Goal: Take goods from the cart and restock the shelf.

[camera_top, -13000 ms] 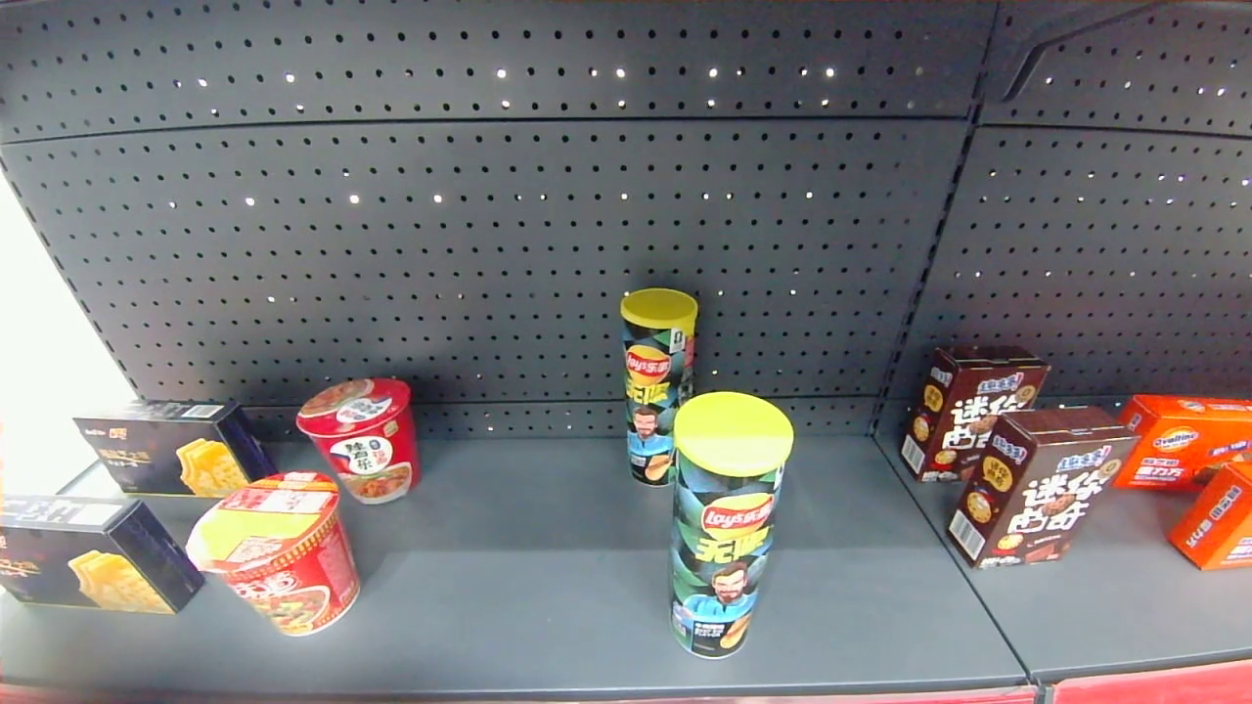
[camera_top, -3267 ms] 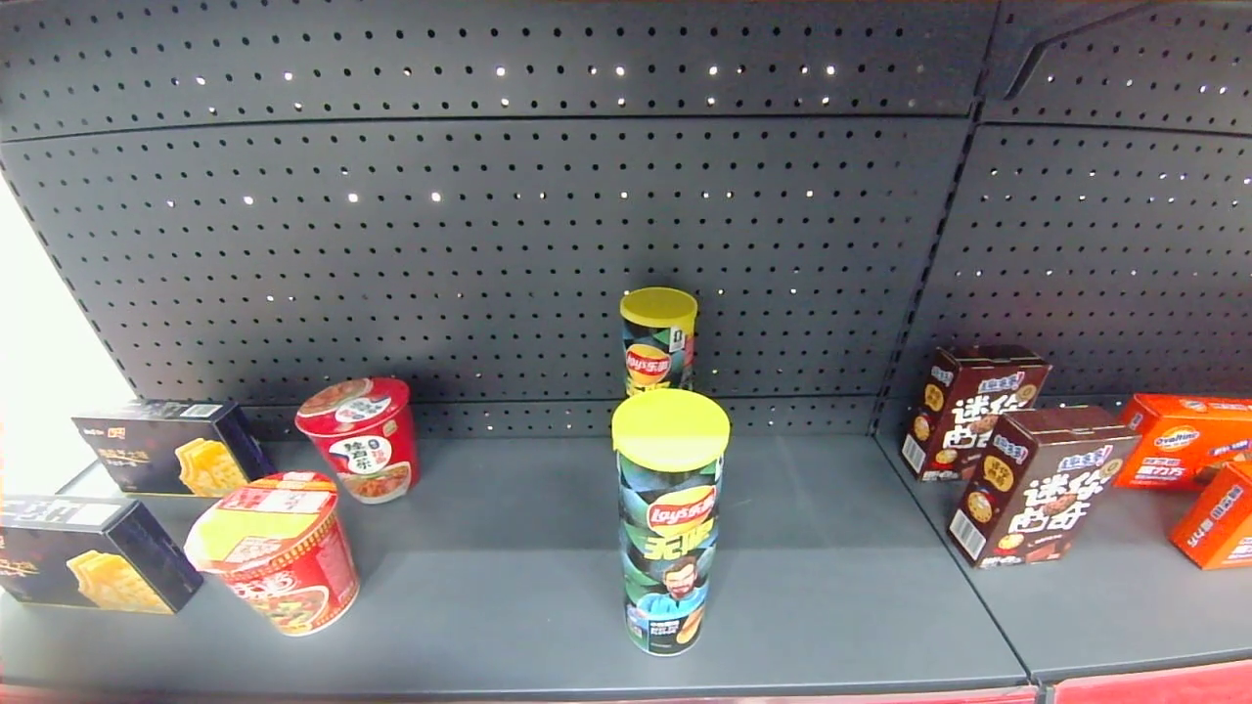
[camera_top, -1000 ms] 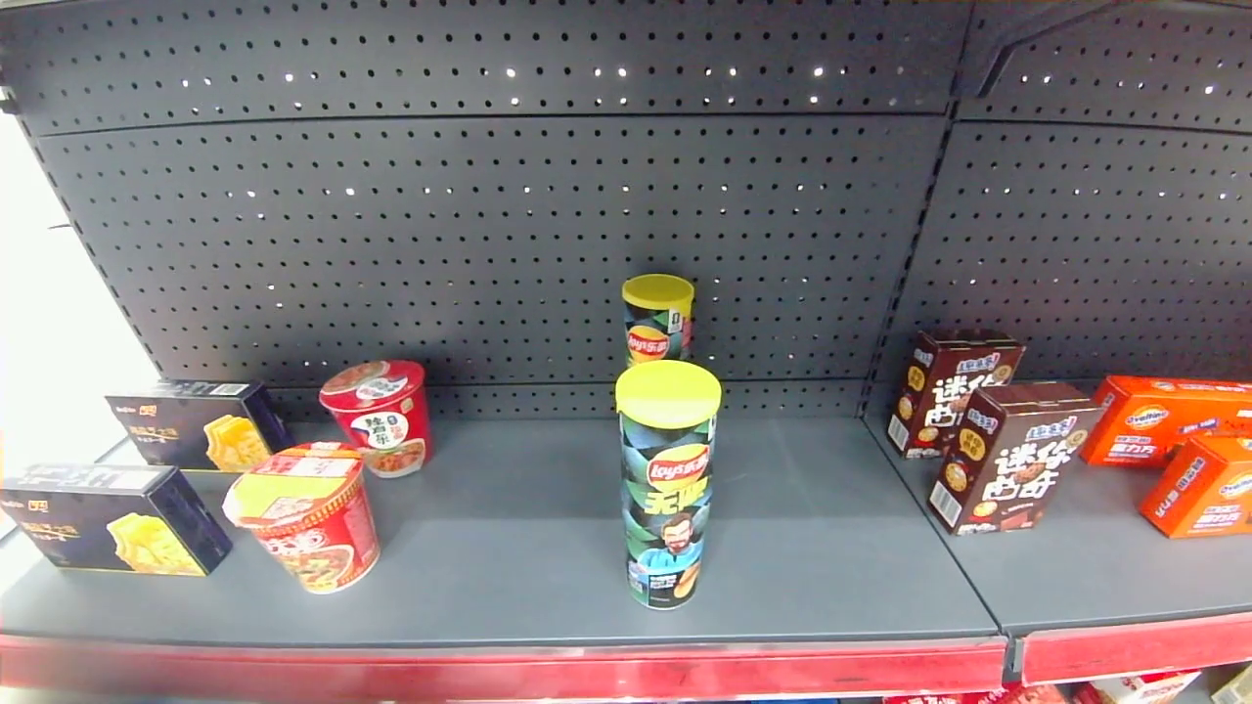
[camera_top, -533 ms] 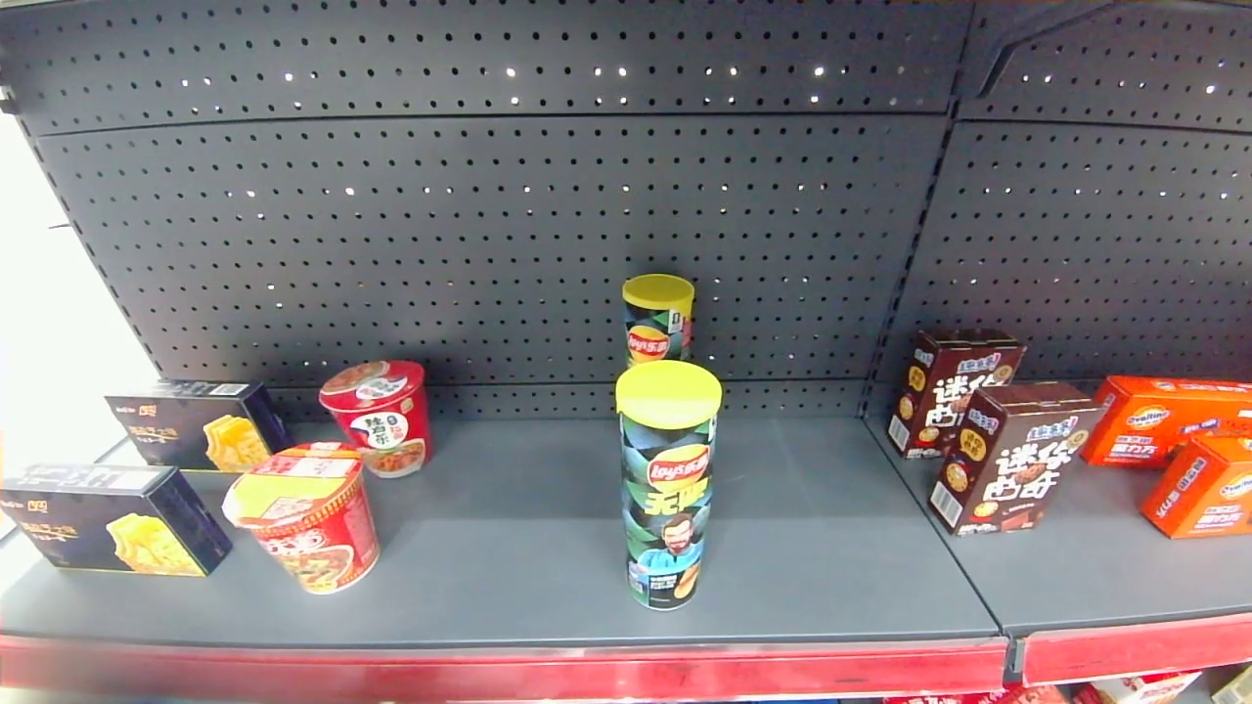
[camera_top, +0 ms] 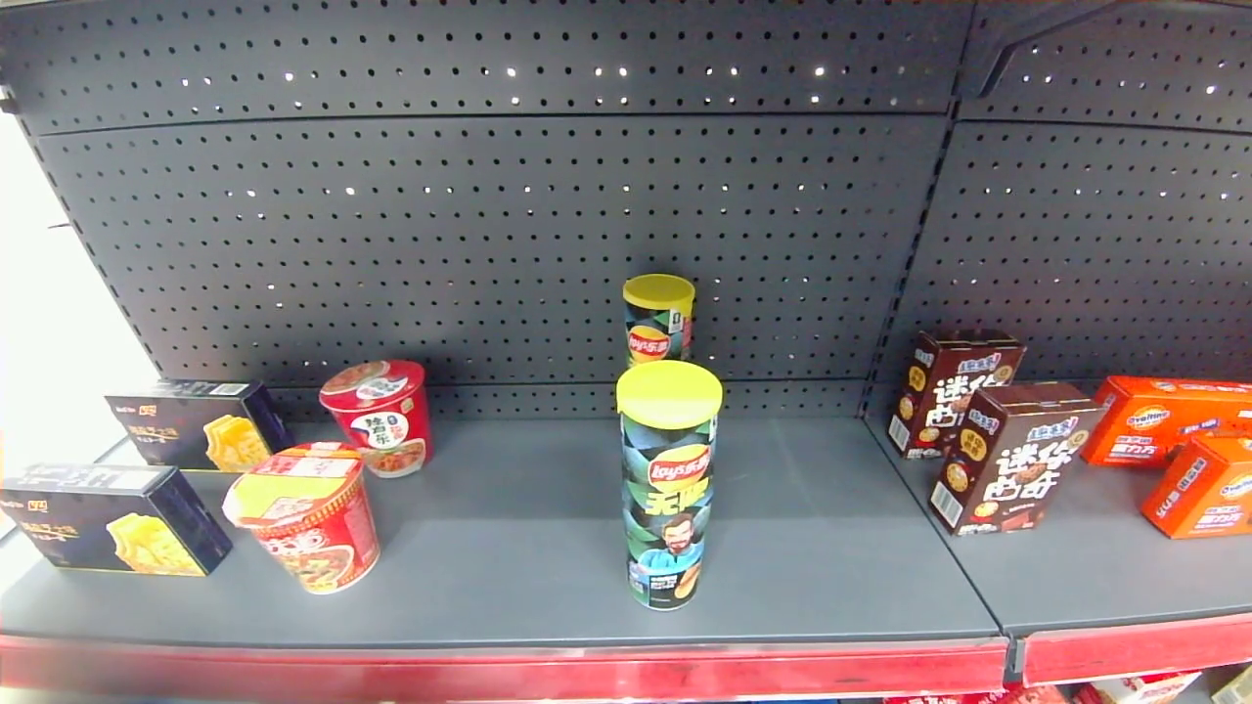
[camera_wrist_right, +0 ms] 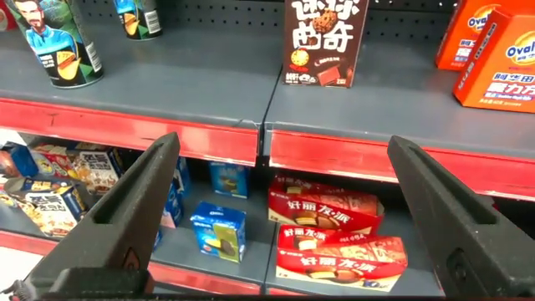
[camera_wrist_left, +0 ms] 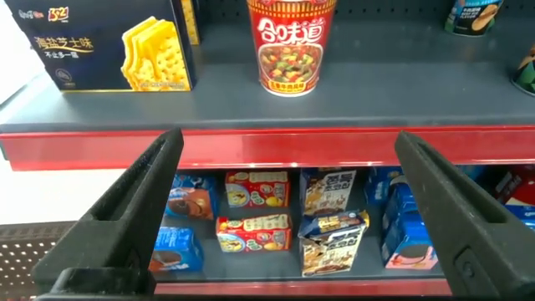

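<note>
Two chip cans with yellow lids stand upright mid-shelf, the front can (camera_top: 669,489) directly before the rear can (camera_top: 658,318) by the pegboard. The right wrist view has the front can (camera_wrist_right: 63,42) on the grey shelf (camera_wrist_right: 192,88). My left gripper (camera_wrist_left: 284,226) is open with nothing in it, level with the red shelf edge (camera_wrist_left: 276,146), below a red cup noodle (camera_wrist_left: 291,42). My right gripper (camera_wrist_right: 284,226) is open too, holding nothing, in front of the shelf edge below a brown snack box (camera_wrist_right: 324,42).
On the shelf (camera_top: 509,548) left side sit two cup noodles (camera_top: 308,528) and two dark cracker boxes (camera_top: 112,518). Brown boxes (camera_top: 1012,469) and orange boxes (camera_top: 1188,484) stand to the right. A lower shelf holds cookie packs (camera_wrist_left: 255,234) and red boxes (camera_wrist_right: 326,213).
Since 13 s ago the front chip can has moved left, now in line with the rear can. The head camera has pulled back since 3.3 s ago. Nothing moved in the last second.
</note>
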